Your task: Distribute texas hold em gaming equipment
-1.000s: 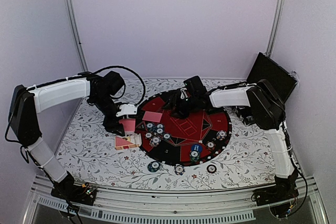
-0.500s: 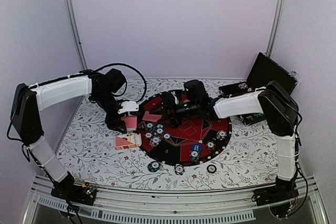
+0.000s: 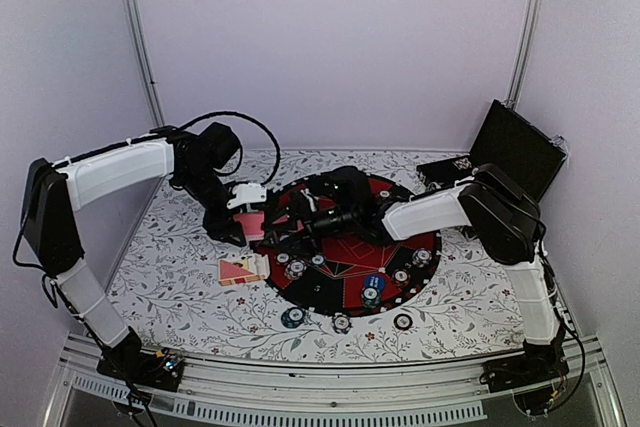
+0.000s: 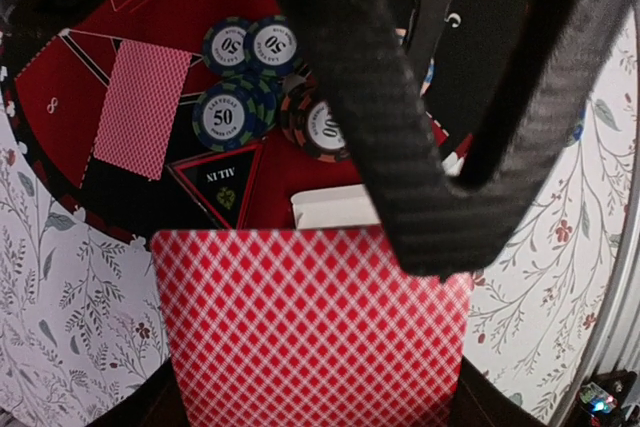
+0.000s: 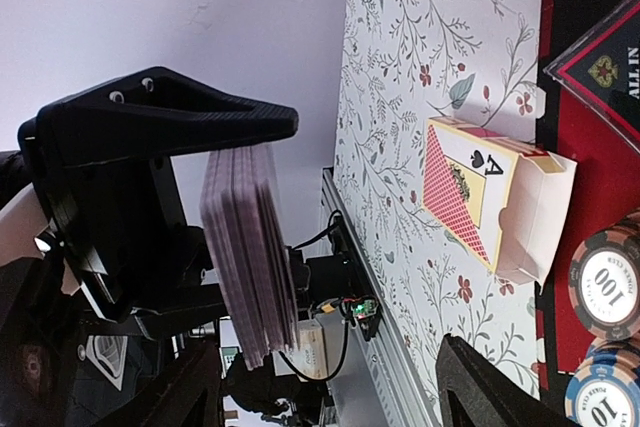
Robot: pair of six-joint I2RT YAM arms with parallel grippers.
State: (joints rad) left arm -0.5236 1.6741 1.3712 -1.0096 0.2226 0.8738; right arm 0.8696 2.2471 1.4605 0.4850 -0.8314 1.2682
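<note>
Left pincer [image 3: 245,215] gripped the deck of cards [image 3: 250,228] tight above the mat's [image 3: 392,240] left edge. From overhead, my right pincer [image 3: 288,231] had swung across to meet it. Left wrist: deck low, chips [image 4: 240,117] beyond. Right wrist: its fingers [image 5: 490,387] gaped wide, empty, deck dead ahead. I judged a card pull came next.

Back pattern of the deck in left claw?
Red-and-white diamond lattice on the rectangular card deck; left wrist view.

Grips pink-red playing cards [image 3: 250,225] in left fingers [image 3: 238,213] above the mat's [image 3: 395,237] left rim. Reaches right fingers [image 3: 284,236] across the mat, just beside those cards. Shows poker chips [image 3: 372,289] on mat and table [image 3: 170,277], card box [image 3: 238,270] beside the mat.
</note>
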